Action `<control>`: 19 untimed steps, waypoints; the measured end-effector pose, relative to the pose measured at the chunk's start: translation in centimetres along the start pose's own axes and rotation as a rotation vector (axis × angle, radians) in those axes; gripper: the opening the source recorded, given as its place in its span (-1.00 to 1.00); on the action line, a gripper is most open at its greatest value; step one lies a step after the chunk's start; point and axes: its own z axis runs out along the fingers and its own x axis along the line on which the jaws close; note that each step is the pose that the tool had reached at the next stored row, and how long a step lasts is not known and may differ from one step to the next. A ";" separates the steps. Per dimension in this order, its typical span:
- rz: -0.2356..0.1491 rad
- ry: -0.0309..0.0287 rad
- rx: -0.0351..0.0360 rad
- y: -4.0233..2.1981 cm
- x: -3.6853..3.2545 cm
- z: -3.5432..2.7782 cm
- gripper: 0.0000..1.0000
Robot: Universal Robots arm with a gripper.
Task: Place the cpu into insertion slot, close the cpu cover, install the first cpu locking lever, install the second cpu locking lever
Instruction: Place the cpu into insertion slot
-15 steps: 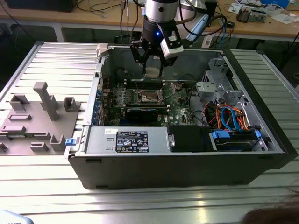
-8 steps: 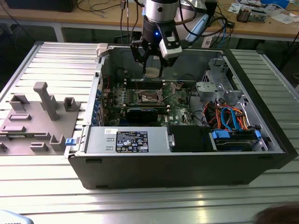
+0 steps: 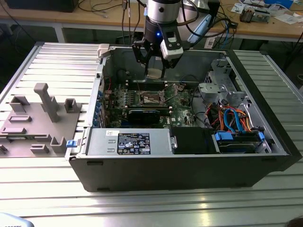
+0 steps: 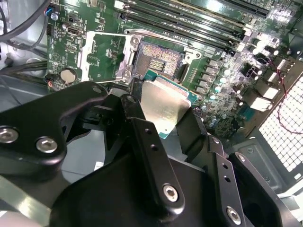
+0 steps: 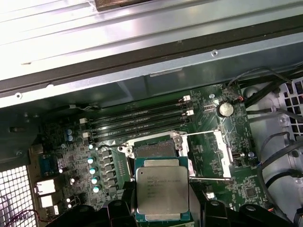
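The cpu (image 5: 162,194), a flat square chip with a dull silver top on a green edge, is pinched on two opposite edges by the black fingers (image 5: 118,210) of the gripper (image 5: 163,215), whose jaws are closed onto it. In the exterior view the chip hangs in the air inside the open computer case (image 3: 189,165), near the top of the far wall and well above the green circuit board (image 3: 182,113). It is not seated. In the second wrist view it is tilted, with one corner pointing towards the socket. The insertion slot (image 5: 156,149) lies bare beneath it, a dark square with a silvery rim, and in the first wrist view the chip covers the slot's nearer edge. The cpu cover (image 5: 224,156), a thin metal frame with a square window, is swung open and lies to one side of the slot, towards the round coin battery (image 5: 225,109). On another side of the slot run the long narrow memory slots (image 5: 142,118). In the exterior view a black graphics card (image 3: 144,115) sits in front of the slot, a grey power supply (image 3: 128,142) lies along the near wall, and blue and orange cables (image 3: 236,120) bunch at the exterior view's right. The case rests on a ribbed metal table (image 3: 142,203), with a grey fixture block (image 3: 38,113) at the exterior view's left.
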 end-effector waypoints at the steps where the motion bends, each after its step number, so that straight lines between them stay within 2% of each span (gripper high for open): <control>1: 0.007 -0.0004 -0.0001 0.00 0.00 0.01 0.08; 5: 0.023 -0.0015 -0.0004 0.00 0.00 0.03 0.08; 6: 0.053 -0.0033 -0.0010 0.00 0.00 0.08 0.08; 9: 0.081 -0.0050 -0.0015 -0.01 0.00 0.14 0.08; 12: 0.145 -0.0090 -0.0028 -0.02 -0.01 0.28 0.08; 19: 0.171 -0.0106 -0.0033 -0.02 -0.01 0.35 0.08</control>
